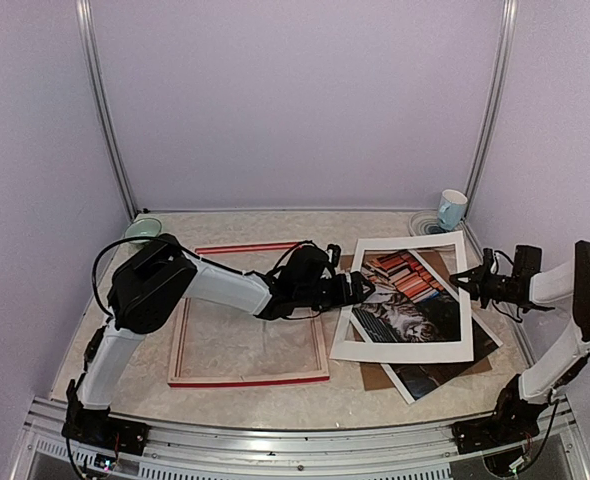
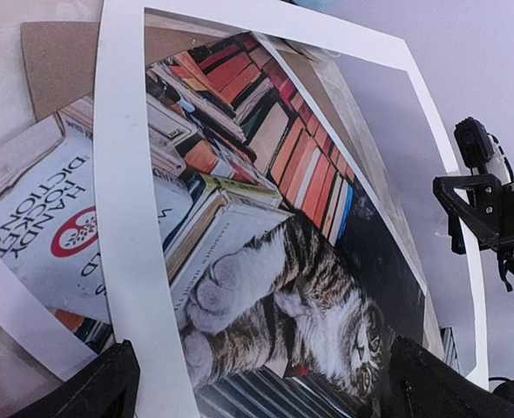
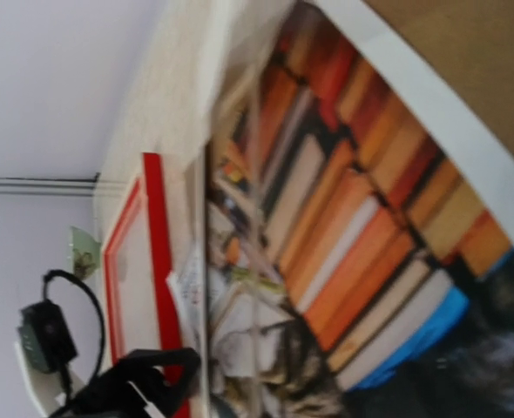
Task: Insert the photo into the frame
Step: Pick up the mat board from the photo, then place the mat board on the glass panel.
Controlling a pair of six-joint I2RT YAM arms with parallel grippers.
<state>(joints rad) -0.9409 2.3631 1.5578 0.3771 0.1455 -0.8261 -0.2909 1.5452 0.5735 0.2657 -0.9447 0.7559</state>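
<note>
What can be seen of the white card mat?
The white card mat is a thin white rectangle with a rectangular window, held up skewed above the cat photo and brown backing board, right of the red frame. The right pincer pinches its right edge; the open left pincer sits at its left edge.

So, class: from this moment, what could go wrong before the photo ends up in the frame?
1. The right end effector seems shut on the white mat, not the photo. Moving it may drag or crease the print beneath.
2. The left end effector, open, sits at the mat's opposite edge. Closing there could pinch mat and photo together.
</note>
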